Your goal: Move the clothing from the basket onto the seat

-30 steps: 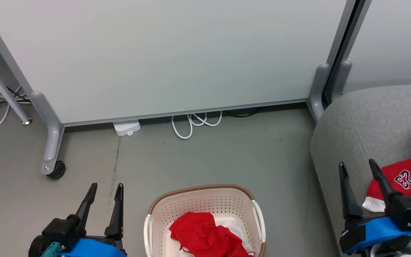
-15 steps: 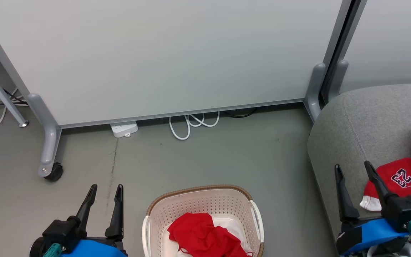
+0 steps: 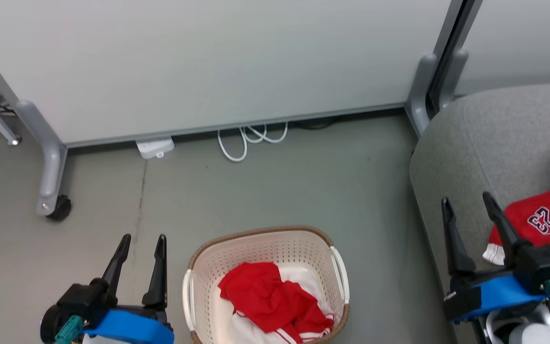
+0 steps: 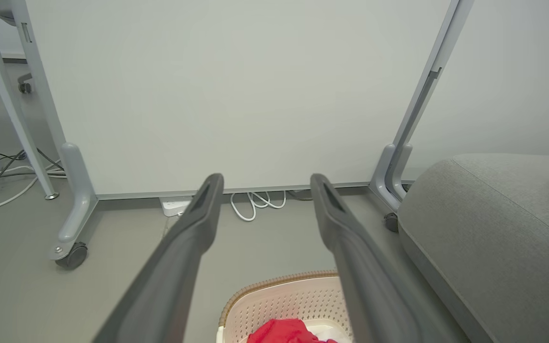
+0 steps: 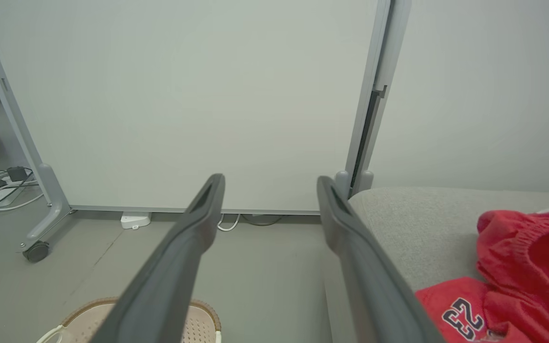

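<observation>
- While both grippers hang free, you are between two transfers: one part of the clothing [image 3: 271, 300] lies in the basket [image 3: 256, 232] at the lower centre of the head view, and another part, the numbered garment [image 3: 537, 220], lies already on the seat [image 3: 490, 143] at the right edge.
- Your left gripper [image 3: 143, 237] stands at the lower left, just beside the basket, its fingers spread wide and holding nothing; the left wrist view shows the floor [image 4: 265, 243] between them.
- Your right gripper [image 3: 466, 198] stands at the lower right, in front of the rounded corner of the seat, also wide and empty, near the numbered garment but apart from it.
- I judge that the step in hand is the reach for the next piece in the basket. The next move calls for you to bring one gripper over the rim, lower it between the perforated walls, and close on a raised fold of the red fabric.
- The clothing in the basket is crumpled, yet its long axis runs from the upper left to the lower right of the basket, and its white-striped hem points to the lower right corner.
- On the seat, the number 23 reads turned over in the head view, and the white-trimmed edge of that garment points to the lower left.
</observation>
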You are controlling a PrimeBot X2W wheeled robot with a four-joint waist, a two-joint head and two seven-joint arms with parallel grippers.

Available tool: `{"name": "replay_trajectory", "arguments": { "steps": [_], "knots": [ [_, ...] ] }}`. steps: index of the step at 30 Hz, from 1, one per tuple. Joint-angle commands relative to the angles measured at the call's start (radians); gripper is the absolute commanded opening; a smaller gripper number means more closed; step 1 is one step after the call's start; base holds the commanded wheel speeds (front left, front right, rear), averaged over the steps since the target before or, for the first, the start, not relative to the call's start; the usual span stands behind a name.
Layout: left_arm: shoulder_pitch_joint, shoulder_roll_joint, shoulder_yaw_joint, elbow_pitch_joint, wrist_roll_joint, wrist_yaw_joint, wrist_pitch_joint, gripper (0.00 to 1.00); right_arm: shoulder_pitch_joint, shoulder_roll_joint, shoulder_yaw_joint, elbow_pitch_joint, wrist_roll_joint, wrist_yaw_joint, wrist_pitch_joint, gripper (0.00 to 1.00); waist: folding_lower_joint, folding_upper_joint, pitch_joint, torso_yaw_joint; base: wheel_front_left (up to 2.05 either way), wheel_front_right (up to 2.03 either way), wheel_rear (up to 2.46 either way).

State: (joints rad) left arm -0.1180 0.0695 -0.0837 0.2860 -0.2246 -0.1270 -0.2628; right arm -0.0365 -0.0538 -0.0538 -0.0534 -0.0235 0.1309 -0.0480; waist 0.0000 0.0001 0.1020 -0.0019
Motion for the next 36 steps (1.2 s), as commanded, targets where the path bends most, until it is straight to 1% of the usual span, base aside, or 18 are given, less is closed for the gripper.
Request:
{"name": "replay_trajectory", "arguments": {
  "steps": [1,5,10,15,19,28,32,36],
  "knots": [
    [-0.019,0.001,-0.002,-0.005,0.007,-0.003,-0.003,1.0,-0.017,0.003,0.005,-0.009,0.009,0.0,-0.005,1.0,0.0,-0.0001,0.047,-0.017,0.0,0.0,0.0],
    [-0.066,0.006,-0.021,0.0,0.01,-0.004,-0.003,1.0,-0.077,0.003,0.022,-0.025,0.013,0.0,-0.014,1.0,0.0,-0.0001,0.152,-0.047,0.0,0.0,0.0],
    [-0.16,0.026,-0.072,0.036,0.01,-0.004,-0.003,1.0,-0.169,0.003,0.047,-0.033,0.019,0.0,-0.037,1.0,0.0,-0.0001,0.3,-0.102,0.0,0.0,0.0],
    [-0.276,0.049,-0.118,0.102,0.003,-0.004,-0.003,1.0,-0.267,0.004,0.093,-0.015,0.033,0.0,-0.071,1.0,0.0,-0.0001,0.435,-0.18,0.0,0.0,0.0],
    [-0.364,0.073,-0.171,0.18,-0.003,-0.004,-0.003,1.0,-0.325,0.005,0.123,0.001,0.057,0.0,-0.102,1.0,0.0,-0.0001,0.525,-0.237,0.0,0.0,0.0],
    [-0.523,0.134,-0.298,0.416,-0.025,-0.004,-0.001,1.0,-0.411,0.005,0.2,0.052,0.138,0.0,-0.169,1.0,0.0,-0.0001,0.673,-0.35,0.0,0.0,0.0],
    [-0.578,0.153,-0.344,0.512,-0.047,-0.004,0.021,1.0,-0.436,0.005,0.222,0.067,0.17,0.0,-0.191,1.0,0.0,-0.0001,0.731,-0.38,0.0,0.0,0.0],
    [-0.624,0.178,-0.371,0.576,-0.068,-0.004,0.033,1.0,-0.457,0.005,0.249,0.076,0.203,0.0,-0.204,1.0,0.0,-0.0001,0.793,-0.398,0.0,0.0,0.0]
  ]
}}
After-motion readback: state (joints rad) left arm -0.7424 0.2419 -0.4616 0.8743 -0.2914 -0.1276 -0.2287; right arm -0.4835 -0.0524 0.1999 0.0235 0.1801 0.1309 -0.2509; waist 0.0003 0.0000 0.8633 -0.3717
